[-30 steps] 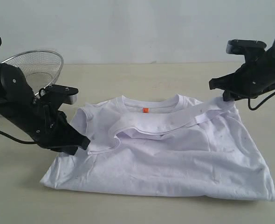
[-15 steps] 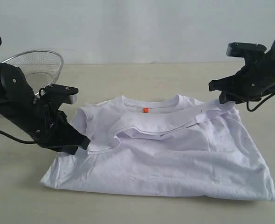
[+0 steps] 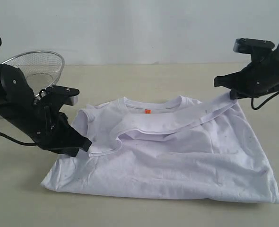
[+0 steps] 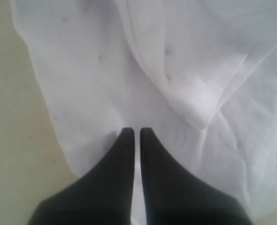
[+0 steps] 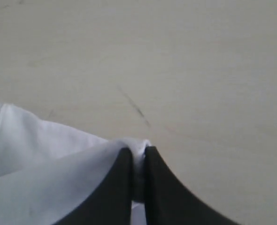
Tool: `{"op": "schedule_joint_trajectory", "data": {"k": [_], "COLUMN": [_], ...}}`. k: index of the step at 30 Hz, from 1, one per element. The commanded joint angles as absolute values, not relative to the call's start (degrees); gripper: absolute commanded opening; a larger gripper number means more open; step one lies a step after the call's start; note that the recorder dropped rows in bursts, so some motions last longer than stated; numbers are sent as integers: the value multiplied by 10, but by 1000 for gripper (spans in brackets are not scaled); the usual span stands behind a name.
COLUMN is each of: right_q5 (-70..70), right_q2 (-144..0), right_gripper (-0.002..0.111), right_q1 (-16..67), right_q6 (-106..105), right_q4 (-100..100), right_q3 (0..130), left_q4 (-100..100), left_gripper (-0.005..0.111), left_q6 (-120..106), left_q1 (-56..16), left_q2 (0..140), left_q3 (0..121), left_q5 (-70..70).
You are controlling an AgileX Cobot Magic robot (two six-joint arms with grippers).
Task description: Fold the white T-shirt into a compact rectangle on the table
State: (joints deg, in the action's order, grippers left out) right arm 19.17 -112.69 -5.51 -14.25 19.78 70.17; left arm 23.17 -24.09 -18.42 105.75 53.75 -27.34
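Observation:
The white T-shirt (image 3: 177, 161) lies on the beige table (image 3: 144, 78), collar and orange neck tag (image 3: 147, 112) toward the back. A band of its cloth is lifted and stretched across the chest from my right gripper. My left gripper (image 3: 85, 144) is shut beside the band's left end, low over the shirt's left side; white cloth (image 4: 129, 70) fills the left wrist view, with a thin strip between the fingertips (image 4: 136, 133). At the back right corner my right gripper (image 3: 230, 94) is shut on the other end, and a pinch of fabric (image 5: 35, 154) bulges between its jaws (image 5: 138, 152).
A silver wire-mesh basket (image 3: 40, 66) stands at the back left, behind my left arm. Bare tabletop (image 5: 176, 56) lies beyond the right gripper and along the shirt's left side (image 4: 11, 140). A pale wall closes off the back.
My right gripper has shifted slightly toward the back, drawing the cloth band tighter. The left arm and the rest of the shirt have not moved.

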Motion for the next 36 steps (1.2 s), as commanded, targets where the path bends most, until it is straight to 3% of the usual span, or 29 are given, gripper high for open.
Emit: {"op": "schedule_joint_trajectory", "data": {"k": [1,7,9,13,14,15,17,20,25,36], "right_q5": [189,184,198,204,206,218,270,358,426,327], "right_q2": [-1126,-1126,-1126,-1126,-1126,-1125,-1120,-1106,-1094,-1103], "right_gripper": [0,5,20,65,68,65,48,0,0,0], "right_q1": [-75,-81,-81,-81,-81,-81,-80,-69,8,201], "right_q6": [-130,-135,-137,-138,-137,-131,-119,-172,-306,-306], "right_q4": [191,185,185,187,187,190,199,229,278,281], "right_q3": [705,705,705,705,705,705,710,715,715,715], "left_q4": [234,234,234,234,234,234,234,234,234,238], "left_gripper": [5,5,5,5,5,5,5,5,5,5], "left_q6": [-242,-242,-242,-242,-242,-242,-242,-242,-242,-239], "left_q1": [-185,-185,-185,-185,-185,-185,-185,-185,-185,-185], "left_q2": [1056,1056,1056,1056,1056,1056,1056,1056,1056,1056], "left_q3": [540,540,540,540,540,540,540,540,540,540], "left_q5": [-270,-270,-269,-262,-259,-257,-255,-249,-248,-256]}}
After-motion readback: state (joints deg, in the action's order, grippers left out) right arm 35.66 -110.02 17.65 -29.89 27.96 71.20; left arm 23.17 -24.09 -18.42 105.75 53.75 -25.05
